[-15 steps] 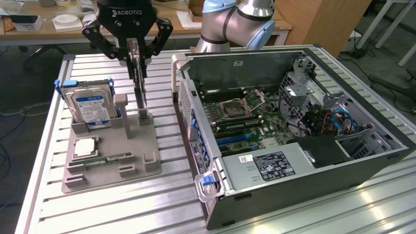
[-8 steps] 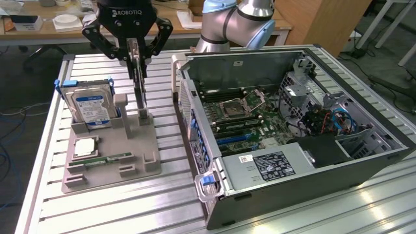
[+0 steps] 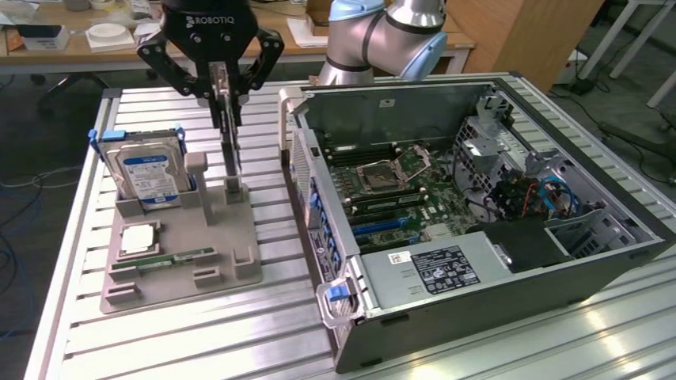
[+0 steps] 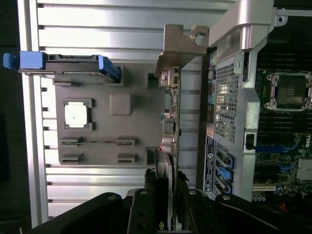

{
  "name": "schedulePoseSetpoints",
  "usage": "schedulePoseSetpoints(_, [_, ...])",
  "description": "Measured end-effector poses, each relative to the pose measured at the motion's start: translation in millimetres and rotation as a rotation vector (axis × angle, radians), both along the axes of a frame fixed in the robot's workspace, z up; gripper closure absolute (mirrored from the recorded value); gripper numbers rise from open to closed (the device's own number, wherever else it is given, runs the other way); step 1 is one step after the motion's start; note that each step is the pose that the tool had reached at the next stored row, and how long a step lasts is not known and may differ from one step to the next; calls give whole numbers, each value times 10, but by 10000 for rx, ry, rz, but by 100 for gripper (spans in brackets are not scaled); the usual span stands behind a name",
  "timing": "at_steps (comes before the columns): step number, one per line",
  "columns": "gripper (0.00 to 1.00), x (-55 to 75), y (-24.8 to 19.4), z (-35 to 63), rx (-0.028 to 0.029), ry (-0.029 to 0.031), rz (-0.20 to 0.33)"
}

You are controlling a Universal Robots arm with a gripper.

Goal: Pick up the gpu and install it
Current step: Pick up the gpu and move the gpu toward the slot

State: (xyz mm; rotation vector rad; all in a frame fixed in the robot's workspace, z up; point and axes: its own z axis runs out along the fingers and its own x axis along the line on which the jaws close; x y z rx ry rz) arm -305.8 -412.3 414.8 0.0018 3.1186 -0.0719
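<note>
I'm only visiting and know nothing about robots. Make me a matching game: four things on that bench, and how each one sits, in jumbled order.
Things:
1. gpu
2. hard drive
3. processor chip
4. computer case

States:
A. lying flat on the grey tray
B. lying on its side, opened
C. upright on edge, gripped at the top by the jaws
D. standing in the grey tray, blue rails on its sides

Pairs: 1-C, 2-D, 3-A, 4-B.
</note>
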Motion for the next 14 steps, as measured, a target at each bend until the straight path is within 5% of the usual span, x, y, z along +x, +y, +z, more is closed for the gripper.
schedulePoseSetpoints(14, [74,88,0,0,0,0,0])
